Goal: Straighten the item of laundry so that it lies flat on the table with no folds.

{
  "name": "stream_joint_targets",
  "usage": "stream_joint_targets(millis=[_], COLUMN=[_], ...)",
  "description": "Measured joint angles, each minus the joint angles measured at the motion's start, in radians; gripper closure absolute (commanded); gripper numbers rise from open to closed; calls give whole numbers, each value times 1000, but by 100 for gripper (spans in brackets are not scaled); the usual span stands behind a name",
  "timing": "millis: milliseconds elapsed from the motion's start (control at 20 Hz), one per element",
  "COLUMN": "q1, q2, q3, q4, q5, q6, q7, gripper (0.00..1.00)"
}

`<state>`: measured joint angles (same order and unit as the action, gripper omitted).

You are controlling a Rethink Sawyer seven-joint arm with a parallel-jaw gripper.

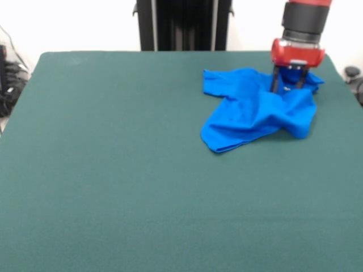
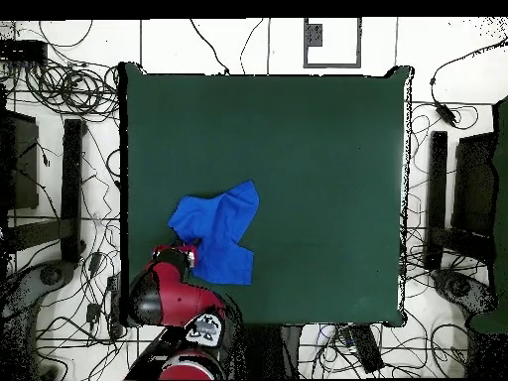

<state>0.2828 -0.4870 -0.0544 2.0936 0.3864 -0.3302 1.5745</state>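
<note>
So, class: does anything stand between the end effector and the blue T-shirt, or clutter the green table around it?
Nothing visible does. The end effector is already down on the crumpled T-shirt near the table's edge, and the shirt is the only thing on the green cloth.

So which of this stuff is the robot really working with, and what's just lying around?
Part of the job:
- blue T-shirt, crumpled near a table corner
- green table
- gripper, fingers down on the shirt

Just lying about:
- tangled cables on the floor
- dark stands beside the table
</note>
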Motion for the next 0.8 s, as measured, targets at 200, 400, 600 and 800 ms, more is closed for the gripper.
stream_joint_targets(millis=[200, 400, 600, 800], q1=[-10, -29, -46, -62], q2=[-93, -141, -162, -159], q3=[0, 3, 5, 10], q4=[14, 16, 17, 17], q5=[0, 0, -1, -1], q6=[64, 88, 88, 88], q7=[0, 0, 0, 0], gripper=[0, 0, 0, 0])
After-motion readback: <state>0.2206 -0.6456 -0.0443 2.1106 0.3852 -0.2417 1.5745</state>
